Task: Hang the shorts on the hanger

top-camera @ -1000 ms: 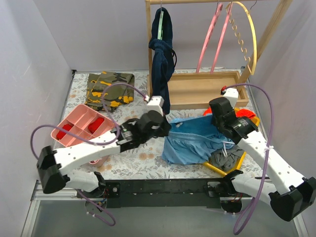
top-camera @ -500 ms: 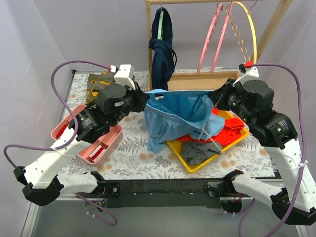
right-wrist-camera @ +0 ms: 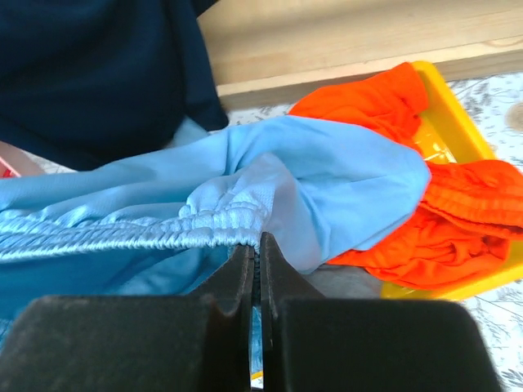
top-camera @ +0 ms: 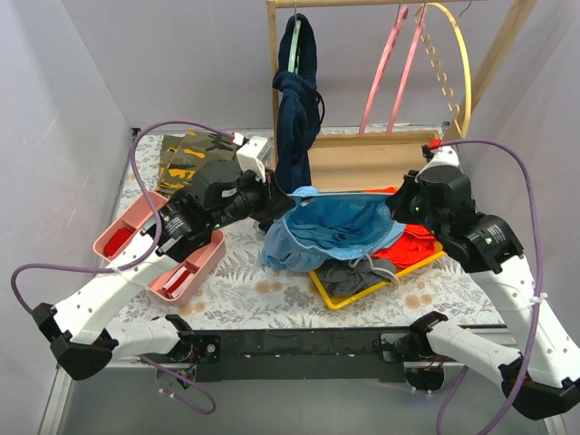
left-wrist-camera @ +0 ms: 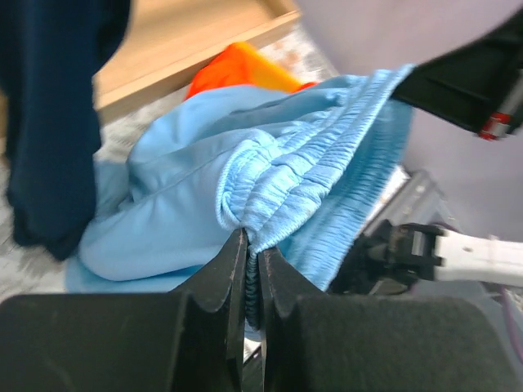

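Observation:
The light blue shorts (top-camera: 331,231) hang stretched between my two grippers above the table, sagging in the middle. My left gripper (top-camera: 279,201) is shut on the left end of the elastic waistband (left-wrist-camera: 270,200). My right gripper (top-camera: 396,204) is shut on the right end of the waistband (right-wrist-camera: 221,224). The yellow hanger (top-camera: 462,68) hangs on the wooden rack at the back right, above and behind my right gripper, apart from the shorts.
A yellow tray (top-camera: 362,290) under the shorts holds orange-red shorts (top-camera: 412,245) and a grey garment (top-camera: 358,272). A dark navy garment (top-camera: 294,109) hangs on the rack beside two pink hangers (top-camera: 390,68). A pink tray (top-camera: 136,231) and a camouflage cloth (top-camera: 186,154) lie left.
Both grippers have come down and closer together since half a second ago, so the shorts sag lower over the yellow tray. A second ago the shorts lay low near the table.

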{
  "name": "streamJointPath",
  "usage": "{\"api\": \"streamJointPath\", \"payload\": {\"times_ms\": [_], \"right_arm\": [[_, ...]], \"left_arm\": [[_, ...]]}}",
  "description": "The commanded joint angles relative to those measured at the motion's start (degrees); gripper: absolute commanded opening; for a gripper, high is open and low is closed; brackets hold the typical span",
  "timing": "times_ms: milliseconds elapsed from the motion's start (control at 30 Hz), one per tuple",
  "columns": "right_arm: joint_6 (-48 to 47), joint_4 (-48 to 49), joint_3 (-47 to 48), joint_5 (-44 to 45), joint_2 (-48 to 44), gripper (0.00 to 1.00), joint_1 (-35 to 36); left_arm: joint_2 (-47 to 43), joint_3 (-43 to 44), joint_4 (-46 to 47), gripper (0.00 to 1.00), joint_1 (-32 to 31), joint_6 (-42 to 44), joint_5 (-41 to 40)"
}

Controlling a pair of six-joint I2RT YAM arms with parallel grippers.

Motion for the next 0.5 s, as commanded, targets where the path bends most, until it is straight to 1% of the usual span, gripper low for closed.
{"api": "streamJointPath", "payload": {"times_ms": [0, 100, 200, 233, 300, 433, 467], "right_arm": [[-2.1, -3.1, 9.3, 8.4, -4.0, 0.01, -0.8], [-3.9, -4.8, 20.1, 10.3, -2.9, 0.01, -0.8], [-5.8, -5.1, 27.0, 10.2, 0.1, 0.01, -0.8], [-6.1, -5.1, 30.6, 10.2, 0.9, 0.01, -0.8], [-6.9, -4.0, 33.4, 9.5, 3.0, 0.01, -0.8], [-8.1, -2.5, 40.4, 8.9, 7.2, 0.01, -0.8], [-8.4, -2.4, 41.6, 8.8, 8.0, 0.01, -0.8]], "left_arm": [[-6.1, 1.1, 8.8, 0.0, 0.4, 2.5, 12.7], [-5.1, 3.6, 10.0, 0.0, 0.3, 3.0, 15.8], [-3.6, 5.9, 10.4, 0.0, 0.3, 3.5, 16.6], [-3.4, 7.3, 10.4, 0.0, 0.3, 3.7, 16.2], [-2.7, 8.9, 10.5, 0.0, 0.3, 3.8, 15.6], [-2.6, 11.8, 10.7, 0.0, 0.4, 4.1, 10.0], [-2.6, 13.0, 10.5, 0.0, 0.4, 4.2, 7.3]]}}
